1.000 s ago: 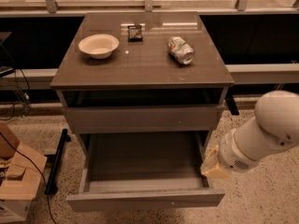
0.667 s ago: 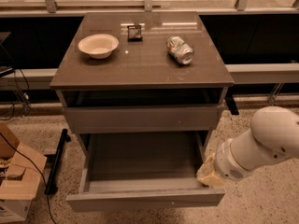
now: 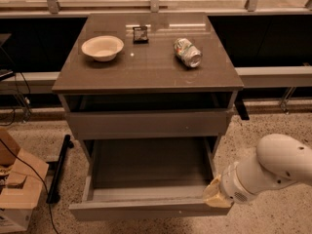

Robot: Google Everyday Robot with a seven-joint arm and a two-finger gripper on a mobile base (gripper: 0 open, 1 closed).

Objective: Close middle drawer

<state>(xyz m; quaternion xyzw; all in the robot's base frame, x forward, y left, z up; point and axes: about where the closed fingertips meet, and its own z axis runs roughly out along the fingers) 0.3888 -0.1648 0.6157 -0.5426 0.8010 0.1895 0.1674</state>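
The middle drawer (image 3: 146,209) is pulled far out of the cabinet, showing its dark floor, pale side walls and plain grey-brown front. My gripper (image 3: 215,196) is at the drawer's front right corner, at the end of the white arm (image 3: 273,167) that comes in from the right. It is against or just beside the outer end of the drawer front; I cannot tell if it touches. Above the open drawer, the top drawer front (image 3: 146,125) sits below a dark gap under the glossy tabletop (image 3: 146,72).
On the tabletop are a white bowl (image 3: 102,47), a crushed can (image 3: 187,52) and a small dark object (image 3: 140,33). A cardboard box (image 3: 14,199) and a black bar (image 3: 59,167) with cables lie on the floor to the left.
My arm and gripper have moved down and slightly left, from beside the drawer's right wall to its front right corner. The drawer has not visibly moved.
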